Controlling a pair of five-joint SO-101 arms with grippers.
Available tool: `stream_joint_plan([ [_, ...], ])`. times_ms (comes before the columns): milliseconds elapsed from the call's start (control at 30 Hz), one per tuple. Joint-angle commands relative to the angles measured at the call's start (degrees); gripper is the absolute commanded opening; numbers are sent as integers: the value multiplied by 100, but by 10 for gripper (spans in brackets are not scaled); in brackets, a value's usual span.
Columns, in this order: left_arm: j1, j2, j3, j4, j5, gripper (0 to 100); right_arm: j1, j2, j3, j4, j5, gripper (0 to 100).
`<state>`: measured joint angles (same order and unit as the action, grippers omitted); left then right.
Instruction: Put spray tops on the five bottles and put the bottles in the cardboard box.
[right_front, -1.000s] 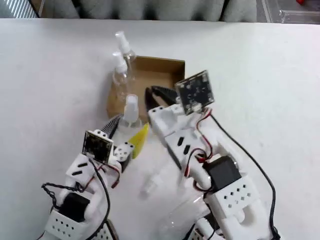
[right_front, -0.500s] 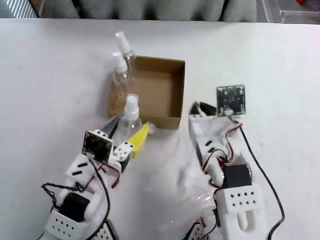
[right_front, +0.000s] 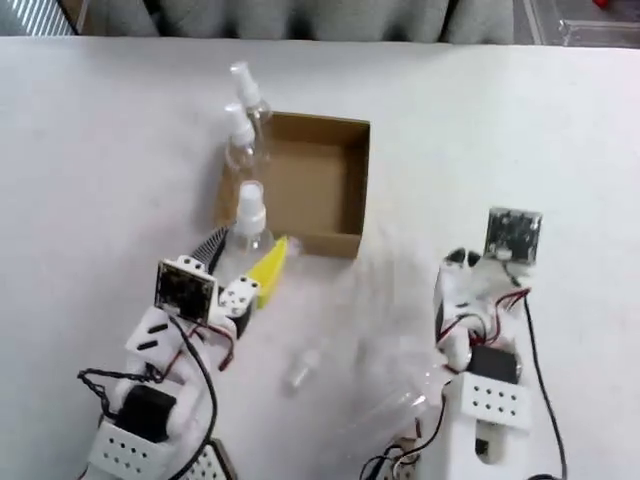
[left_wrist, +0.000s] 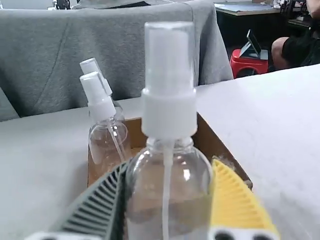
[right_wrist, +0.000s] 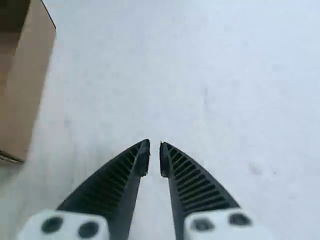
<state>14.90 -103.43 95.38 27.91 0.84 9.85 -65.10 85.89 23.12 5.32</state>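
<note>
Left claw (left_wrist: 169, 175) clamped on capped bottle (left_wrist: 167, 150), held upright, presumably for boxing. Box (right_front: 335, 242) just beyond claw. Two capped bottles (left_wrist: 102, 135) farther beyond, at box wall; inside or outside unclear. Right claw (right_wrist: 154, 157) nearly closed, empty, above tabletop (right_wrist: 200, 75).

Lab-like workroom, broad white desk (right_front: 500, 120), grey cloth drape (left_wrist: 60, 55) behind it, low red plastic stool (left_wrist: 245, 65), another cluttered worktop (left_wrist: 245, 7) farther back
</note>
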Motion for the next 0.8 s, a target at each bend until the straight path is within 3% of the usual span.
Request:
stream_joint_plan([
  [0,-75,-75,-536,-290,-9,23,242,-57,440,-971,79,16],
  [300,-646,207,-1793,-598,-26,23,303,-66,809,-1297,26,16],
  [567,-1182,2580,-3288,-1178,-18,23,295,-101,923,-1305,35,16],
  [767,-1393,3855,-3552,-2084,-9,23,312,-101,941,-1305,44,16],
])
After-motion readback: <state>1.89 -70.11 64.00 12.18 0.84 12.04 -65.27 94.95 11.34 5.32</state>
